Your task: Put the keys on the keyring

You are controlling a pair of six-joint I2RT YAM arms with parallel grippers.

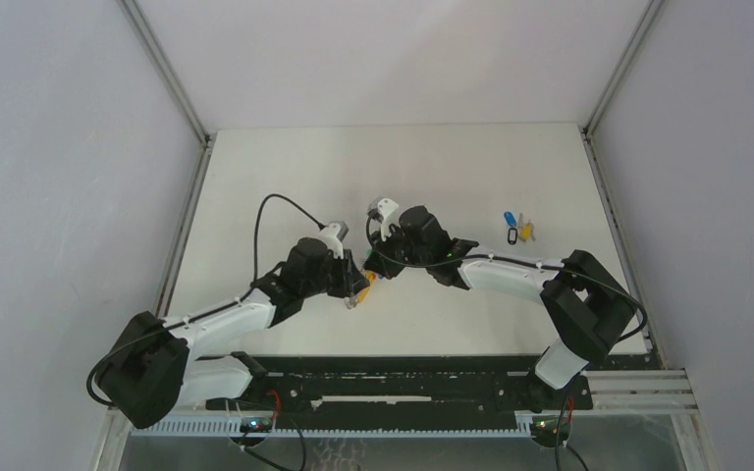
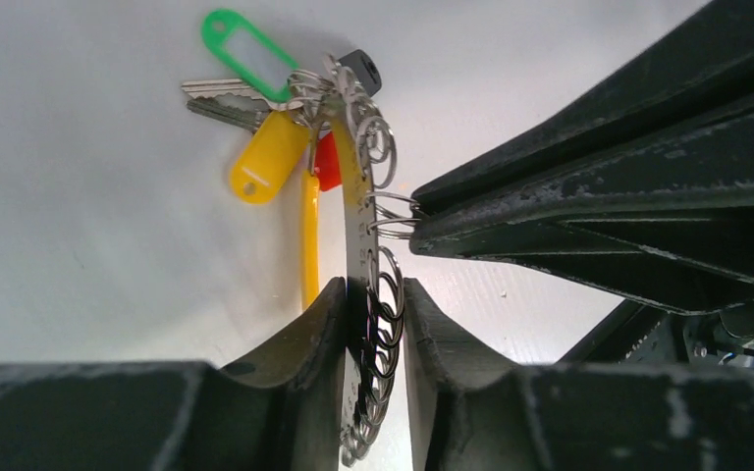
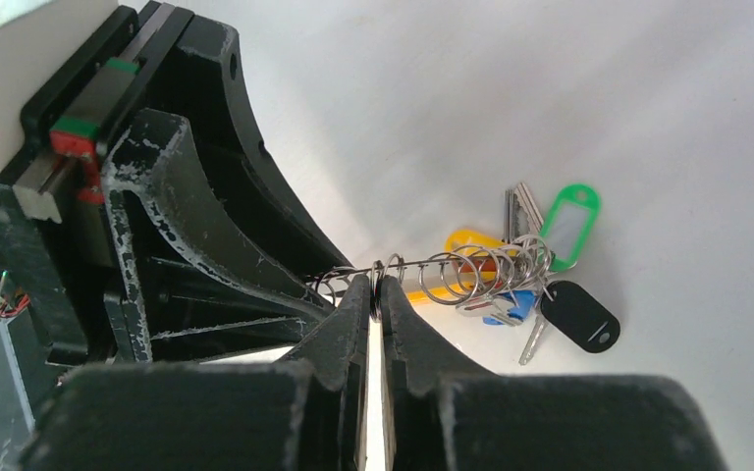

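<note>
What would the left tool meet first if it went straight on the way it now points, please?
Probably the right tool, whose tip pinches a ring of the keyring just ahead, beside the line; depth is unclear. Past it lies the cluster of tagged keys.

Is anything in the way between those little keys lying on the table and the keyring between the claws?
Nothing lies on the table between the loose keys and the keyring. Only the right arm reaches across that gap, the right claw shut on the keyring.
</note>
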